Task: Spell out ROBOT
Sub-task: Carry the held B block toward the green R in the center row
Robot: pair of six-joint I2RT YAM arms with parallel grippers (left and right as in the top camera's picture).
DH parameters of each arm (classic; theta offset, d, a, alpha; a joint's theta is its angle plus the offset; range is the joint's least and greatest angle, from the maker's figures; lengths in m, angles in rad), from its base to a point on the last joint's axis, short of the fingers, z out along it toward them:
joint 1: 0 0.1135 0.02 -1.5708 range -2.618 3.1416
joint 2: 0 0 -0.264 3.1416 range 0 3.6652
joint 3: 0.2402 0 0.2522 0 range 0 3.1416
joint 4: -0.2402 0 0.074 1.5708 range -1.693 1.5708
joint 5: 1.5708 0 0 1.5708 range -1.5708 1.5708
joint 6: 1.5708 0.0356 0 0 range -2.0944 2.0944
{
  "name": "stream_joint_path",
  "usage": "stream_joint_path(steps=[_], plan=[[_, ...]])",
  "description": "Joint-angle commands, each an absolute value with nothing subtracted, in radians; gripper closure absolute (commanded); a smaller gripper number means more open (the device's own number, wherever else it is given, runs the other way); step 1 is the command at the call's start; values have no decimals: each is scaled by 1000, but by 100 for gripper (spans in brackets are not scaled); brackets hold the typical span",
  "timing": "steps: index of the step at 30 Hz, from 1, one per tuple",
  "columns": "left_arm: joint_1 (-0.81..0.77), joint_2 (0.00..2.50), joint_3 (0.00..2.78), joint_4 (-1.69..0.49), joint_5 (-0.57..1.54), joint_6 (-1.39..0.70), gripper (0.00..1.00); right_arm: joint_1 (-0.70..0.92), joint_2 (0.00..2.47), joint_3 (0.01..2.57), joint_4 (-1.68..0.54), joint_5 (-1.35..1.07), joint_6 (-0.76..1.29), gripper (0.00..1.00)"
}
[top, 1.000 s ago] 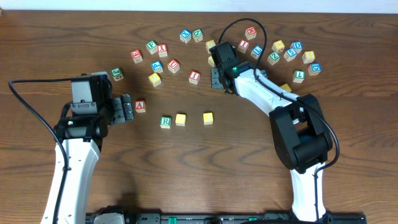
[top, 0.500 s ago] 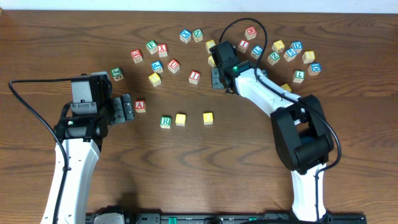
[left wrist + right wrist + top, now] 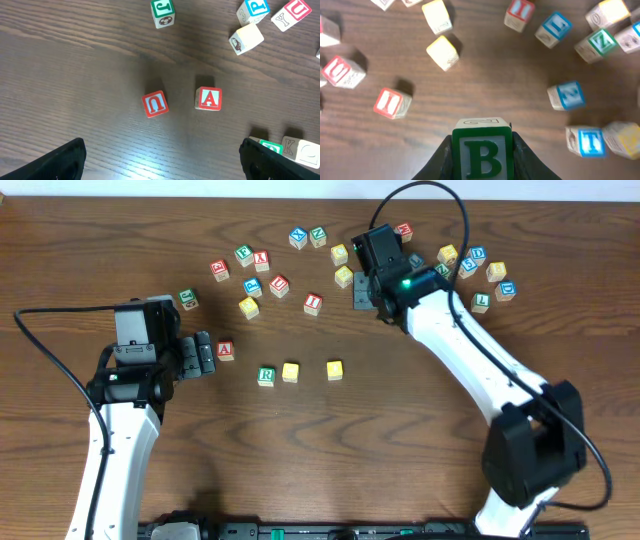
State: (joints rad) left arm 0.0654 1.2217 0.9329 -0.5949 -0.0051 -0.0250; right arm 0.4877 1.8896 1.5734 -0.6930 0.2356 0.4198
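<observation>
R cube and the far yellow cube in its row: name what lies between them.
Overhead view: another yellow cube beside the R cube, then bare wood up to the far yellow cube.

R cube (image 3: 266, 375), yellow cube (image 3: 290, 371) just beside, second yellow cube (image 3: 334, 369) apart; A cube (image 3: 225, 350) nearby

- Green "B" was on the B cube (image 3: 482, 160), pinched in the right gripper (image 3: 482, 150).
- Blue "T" was on the T cube (image 3: 590, 141), just off to that gripper's right.
- Red "I" was on the I cube (image 3: 390, 103), ahead and left of it.
- Red "A" on the A cube (image 3: 208, 98) and red "U" on the U cube (image 3: 155, 104) sat just ahead of the left gripper (image 3: 165, 165).
- Green "J" was on the J cube (image 3: 162, 12), farther ahead.
- Green "R" was on the R cube (image 3: 266, 375), out past the A.
</observation>
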Motion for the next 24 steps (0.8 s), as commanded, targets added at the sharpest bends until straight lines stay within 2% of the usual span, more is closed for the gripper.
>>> stream_joint_path(steps=[1,11,24], plan=[[69,1222,962,-598,-7,-21,4,529,1828,1591,-743,272,479,81],[69,1222,962,-598,-7,-21,4,657,1773,1591,-831,290,585,80],[69,1222,962,-598,-7,-21,4,787,1773,1588,-876,310,625,80]])
